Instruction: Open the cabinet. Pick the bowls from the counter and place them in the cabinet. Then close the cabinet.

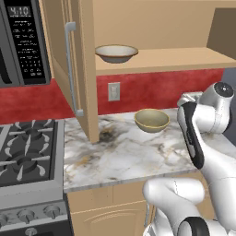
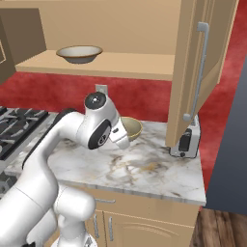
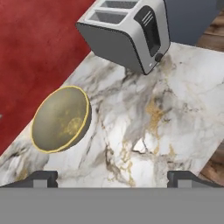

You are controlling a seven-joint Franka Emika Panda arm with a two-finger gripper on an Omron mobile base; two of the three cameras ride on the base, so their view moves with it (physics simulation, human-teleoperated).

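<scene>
Gripper (image 3: 112,177) fingertips stand wide apart at the bottom of the hand view, with nothing between them, poised above the counter (image 3: 144,127).

Nearest the gripper lies bare veined marble. Taking the deeper bowl (image 3: 61,119) as landmark: it sits upright on the counter, up and to the left of the fingertips in the hand view and clear of both of them. In the left base view the same deeper bowl (image 1: 151,120) rests close to the red back wall (image 1: 152,90), just beyond the arm's forearm.

Handling, as a judgement: glazed ceramic, rigid, moderately heavy for its bulk, smooth and therefore slippery, and liable to chip if knocked on the shelf edge. The curved body gives the flat fingers little purchase. The brownish-gold rim is the sensible place to take hold, one finger inside the wall and one outside, closed firmly, with the bowl kept level during the lift.

Beyond and to the right of the deeper bowl stands a toaster (image 3: 127,33), well apart from it, near the counter's end.

Farthest, above the deeper bowl, the cabinet (image 1: 152,27) has both doors swung open. Its left door (image 1: 69,64) hangs over the counter beside the stove (image 1: 27,147). The shallow bowl (image 1: 116,53) already rests on the cabinet floor.
</scene>
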